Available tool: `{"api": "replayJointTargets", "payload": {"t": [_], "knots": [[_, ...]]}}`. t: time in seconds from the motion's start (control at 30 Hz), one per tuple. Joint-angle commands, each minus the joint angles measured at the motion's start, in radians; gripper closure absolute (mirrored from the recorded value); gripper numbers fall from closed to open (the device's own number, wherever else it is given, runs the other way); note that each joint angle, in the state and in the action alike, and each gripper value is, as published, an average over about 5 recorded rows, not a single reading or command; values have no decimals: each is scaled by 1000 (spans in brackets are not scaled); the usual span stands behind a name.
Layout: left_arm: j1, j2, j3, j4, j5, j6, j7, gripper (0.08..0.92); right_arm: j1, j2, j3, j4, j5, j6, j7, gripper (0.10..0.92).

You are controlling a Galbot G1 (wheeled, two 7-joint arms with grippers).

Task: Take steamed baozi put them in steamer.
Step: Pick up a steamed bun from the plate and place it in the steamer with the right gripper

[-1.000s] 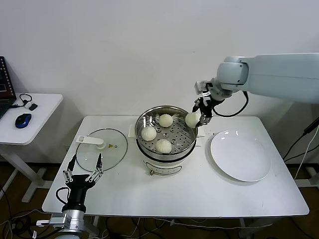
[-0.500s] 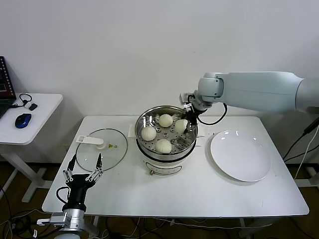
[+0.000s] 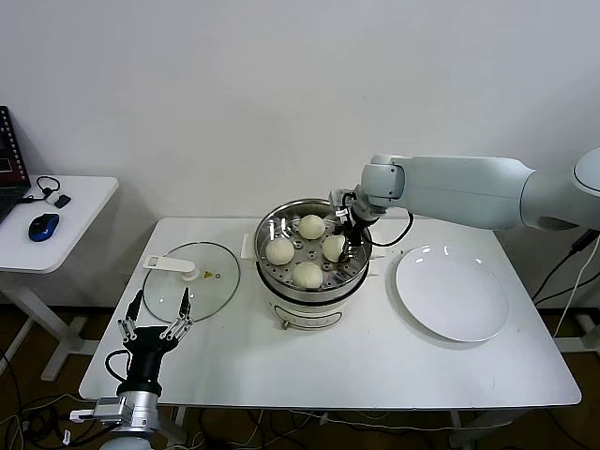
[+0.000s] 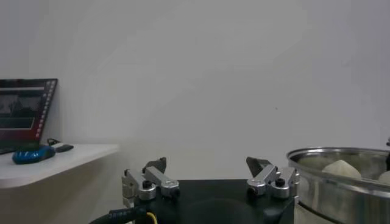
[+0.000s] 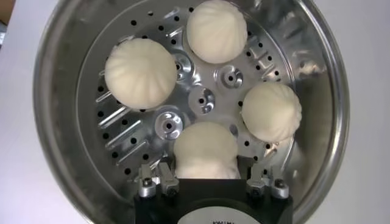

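Since a second ago my right gripper [image 3: 339,246] has carried the last bun from outside the pot's right rim down onto the tray, and the arm now reaches in from the right over the rim.

Nearest to me, my left gripper [image 3: 155,330] sits parked off the near left corner of the table [image 3: 375,361], fingers spread apart, holding nothing; it has no part in this step. Just beyond it the glass lid [image 3: 190,278] lies flat on the left of the table, set aside so the pot mouth is free. On the right the white plate [image 3: 452,292] lies bare, so I judge it has given up all its buns.

In the middle stands the steamer [image 3: 310,272]. My right gripper is clamped on the fourth steamed baozi [image 5: 205,150], lowering it into the one free spot at the tray's right side. The other three steamed baozi [image 5: 141,73] rest spaced around the tray's centre, none touching. I keep the grip until the bun sits on the perforated tray [image 5: 204,100]; after that only the release is left.
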Motion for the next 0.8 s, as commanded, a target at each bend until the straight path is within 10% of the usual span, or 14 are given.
{"api": "replayJointTargets", "payload": {"t": [0.03,0.8], "knots": [[-2,1,-1,3,-3,0,0,177,-37,11,18,-44,-16,-1,1,364],[-7,12,-4,-10,-13,12,1,177,174,-25,-63,44,183,-1,2,203]]}}
